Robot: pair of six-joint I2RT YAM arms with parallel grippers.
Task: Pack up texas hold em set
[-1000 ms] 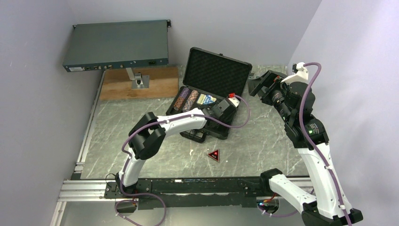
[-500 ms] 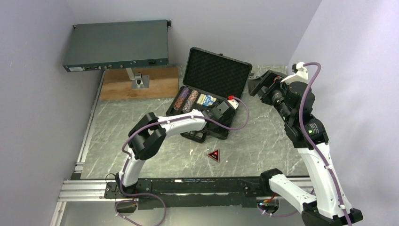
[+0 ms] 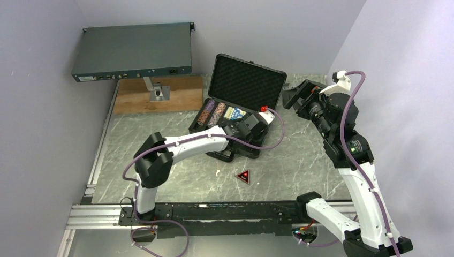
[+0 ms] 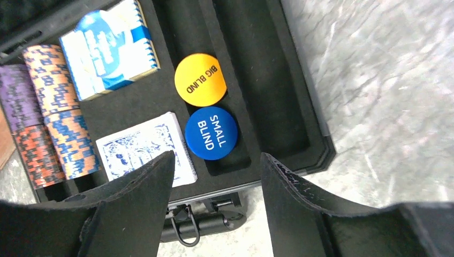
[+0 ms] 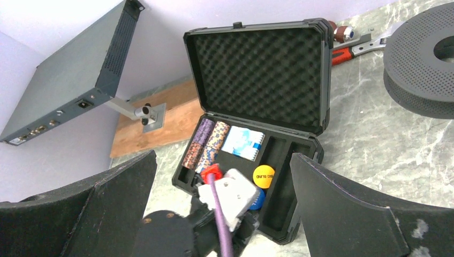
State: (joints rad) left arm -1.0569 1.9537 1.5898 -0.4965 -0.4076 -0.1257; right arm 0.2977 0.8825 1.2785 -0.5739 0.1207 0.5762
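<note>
Seen from above, a black briefcase [image 3: 231, 140] lies open near the middle of the marble worktop [image 3: 300, 155], its foam-lined lid standing up towards the back wall. Chip rolls [image 3: 211, 113] fill the left slots of its base, with a blue card deck [image 3: 235, 113] just beside them. The left arm reaches across the case, and the left gripper [image 3: 243, 131] hangs over its right half. A red triangle button [image 3: 244, 176] lies on the worktop in front of the case, apart from it. The right gripper [image 3: 296, 96] is raised to the right of the lid. At the back left, a grey rack unit [image 3: 131, 51] stands on a post above a wooden board [image 3: 160, 96].

The left wrist camera looks obliquely down into the case. The gripper's jaws are moderately apart with nothing between them. Below them, an orange button [image 4: 200, 79] marked BIG BLIND and a blue button [image 4: 211, 133] marked SMALL BLIND sit side by side in one foam slot. A second card deck [image 4: 147, 150] lies to their left, next to the chip rolls.

The right wrist camera faces the open case from a distance — its jaws are spread wide and hold nothing. A dark round spool [image 5: 423, 69] and a red-handled wrench [image 5: 348, 51] lie behind and to the right of the case.
</note>
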